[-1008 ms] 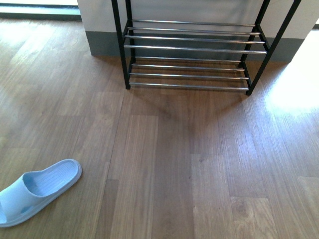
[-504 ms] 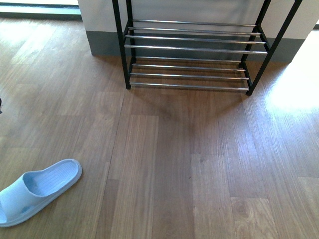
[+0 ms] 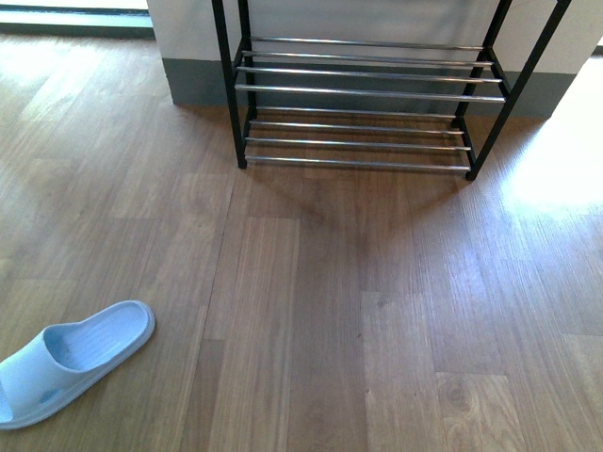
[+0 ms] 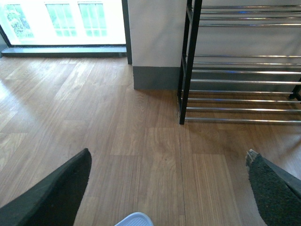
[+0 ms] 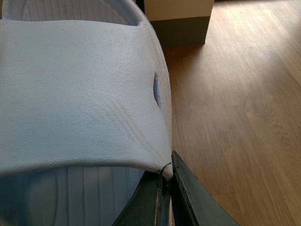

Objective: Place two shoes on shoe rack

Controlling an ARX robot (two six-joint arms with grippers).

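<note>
The shoe rack (image 3: 358,89) fills the upper middle of the front frame: thin black posts and shelves of bright chrome rods. I'd expect those rods to be slick and the gaps between them wide enough to catch a heel set down crooked, so a shoe wants laying flat across several rods. The shoes here are pale blue slide slippers. One slipper (image 3: 71,358) lies sole-down in the lower left of the front frame, heel aimed roughly up and right toward the rack and well apart from it. It looks like moulded foam: light, springy and a little slippery, nothing that would break. The broad strap over the instep or the side wall beside it seems the natural place to pinch. A second slipper (image 5: 80,94) crowds the right wrist view, and I take it for the mate. The right gripper (image 5: 168,169) has its dark fingers pressed together on the rim where strap meets sole, though I can't tell whether it is off the floor. The left gripper (image 4: 168,153) hangs with its fingers spread wide and holding nothing, a slipper heel just showing beneath it. Around them is bare wooden floor (image 3: 358,311), with a white pillar (image 3: 188,38) with a grey base standing just beside the rack's left post. Nothing I can see lies between slipper and rack.
</note>
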